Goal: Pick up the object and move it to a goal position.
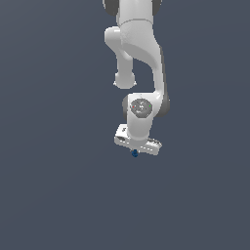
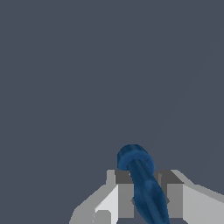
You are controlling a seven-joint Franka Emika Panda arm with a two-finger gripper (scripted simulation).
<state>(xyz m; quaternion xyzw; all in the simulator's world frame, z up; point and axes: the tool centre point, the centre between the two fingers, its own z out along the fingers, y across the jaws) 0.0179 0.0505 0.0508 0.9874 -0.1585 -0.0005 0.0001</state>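
The white Panda arm [image 1: 139, 58] reaches down from the top of the exterior view, its wrist turned downward and the gripper [image 1: 135, 152] hanging just below the flat white hand body near the middle of the scene. At the gripper's lower tip the object [image 1: 135, 153] shows only as a tiny dark blue speck, far smaller than the hand above it. The wrist view gives a closer look: the object [image 2: 142, 183] is a short dark blue stem with a rounded, ring-like knob at one end, and the stem runs between the two grey fingers [image 2: 124, 197], with the knobbed end sticking out beyond the fingertips. The jaws stand close on either side of the stem, each inner face meeting it, so they are pinching the object rather than spread apart. The stem sits slightly tilted between the fingers, not squarely in line with them. Behind the gripper in both views there is only a plain, even slate-grey surface [image 1: 58, 185]; whether this is a tabletop or open background cannot be told, and it cannot be told whether the object hangs clear of it or touches it.
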